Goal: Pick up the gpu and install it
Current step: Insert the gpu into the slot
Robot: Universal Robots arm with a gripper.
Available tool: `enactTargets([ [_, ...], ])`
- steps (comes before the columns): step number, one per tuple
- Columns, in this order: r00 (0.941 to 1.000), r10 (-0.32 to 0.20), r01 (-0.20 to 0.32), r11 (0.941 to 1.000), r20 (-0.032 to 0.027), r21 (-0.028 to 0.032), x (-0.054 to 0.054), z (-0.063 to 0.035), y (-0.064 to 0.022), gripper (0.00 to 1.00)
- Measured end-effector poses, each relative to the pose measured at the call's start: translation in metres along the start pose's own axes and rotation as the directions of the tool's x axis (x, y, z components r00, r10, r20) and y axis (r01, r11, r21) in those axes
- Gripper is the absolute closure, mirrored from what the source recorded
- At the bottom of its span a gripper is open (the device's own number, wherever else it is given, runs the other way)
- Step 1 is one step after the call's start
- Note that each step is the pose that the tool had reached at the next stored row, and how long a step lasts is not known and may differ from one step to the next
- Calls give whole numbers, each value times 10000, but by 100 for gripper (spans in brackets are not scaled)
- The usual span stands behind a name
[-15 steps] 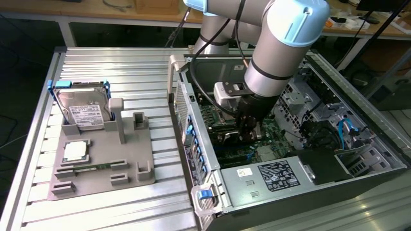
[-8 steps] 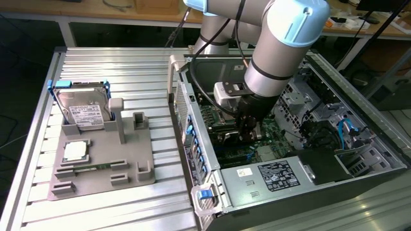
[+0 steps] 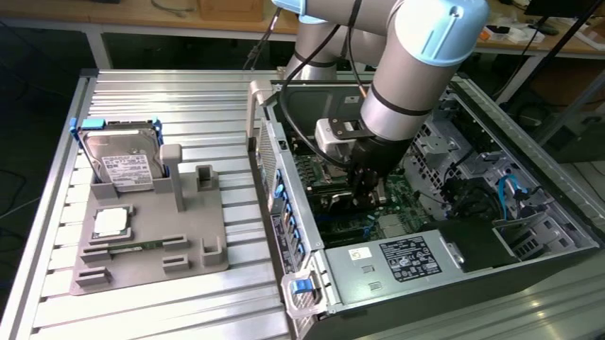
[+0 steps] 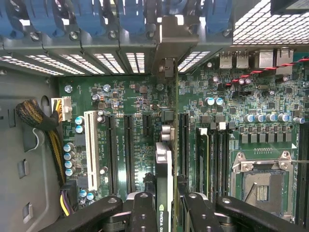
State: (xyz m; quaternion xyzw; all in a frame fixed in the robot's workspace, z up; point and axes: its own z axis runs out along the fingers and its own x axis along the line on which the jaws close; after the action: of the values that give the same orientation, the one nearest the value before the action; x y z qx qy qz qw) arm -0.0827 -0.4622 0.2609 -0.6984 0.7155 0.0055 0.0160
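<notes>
Inside the open computer case, the fingers pinch the gpu edge-on over the motherboard; the hard drive stands in the grey holder at 9 o'clock.

gpu edge-on above motherboard

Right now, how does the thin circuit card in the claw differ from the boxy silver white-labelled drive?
The gpu stands edge-on over the motherboard inside the case, clamped in the gripper; the hard drive leans in a grey holder on the table outside, untouched. The gpu is thin, the hard drive boxy. Both are computer parts.
</notes>
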Motion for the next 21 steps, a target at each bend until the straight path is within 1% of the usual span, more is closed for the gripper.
enactTargets([
  [10, 10000, 2, -2, 10000, -2, 0, 10, 0, 10, 73],
  [21, 10000, 6, -6, 10000, -4, -8, 13, 42, 12, 73],
])
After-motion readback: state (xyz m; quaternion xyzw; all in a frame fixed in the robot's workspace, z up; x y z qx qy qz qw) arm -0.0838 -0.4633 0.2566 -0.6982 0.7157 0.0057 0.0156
